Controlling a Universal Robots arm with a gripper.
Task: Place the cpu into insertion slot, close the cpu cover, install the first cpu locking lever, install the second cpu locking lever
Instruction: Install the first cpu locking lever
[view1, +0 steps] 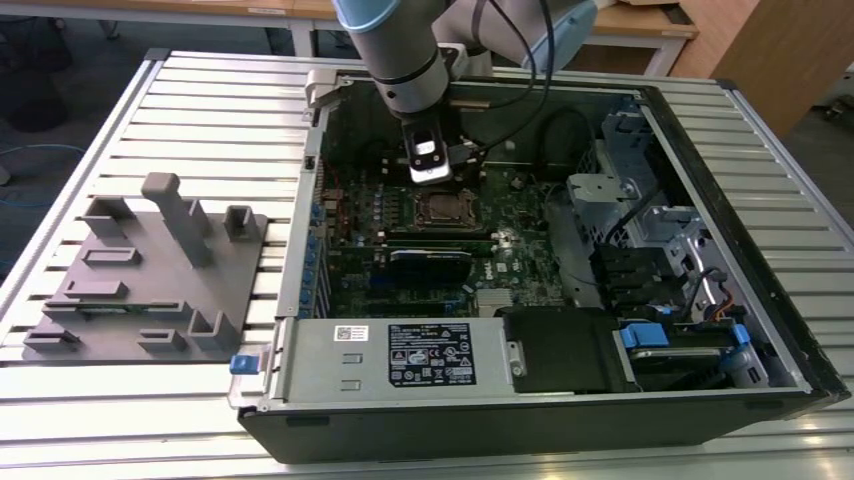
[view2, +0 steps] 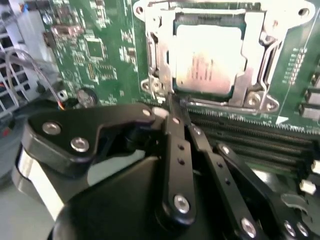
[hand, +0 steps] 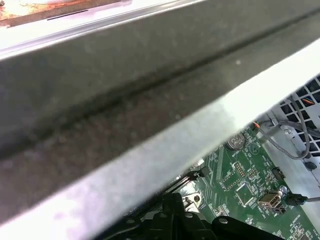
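Pincer (view2: 172, 107) beside covered cpu (view2: 207, 62)

exterior view's evenly lit from overhead, you get soft shadows inside the case (view1: 747, 250) and the far corner goes dark. in the second wrist view the cpu (view2: 210, 57) lid blows out with white glare, and the gripper (view2: 175, 107) up close is sharp and in focus. in the first wrist view a blurry grey case wall (hand: 125, 110) smears across, the board (hand: 250, 175) beyond is sharper.
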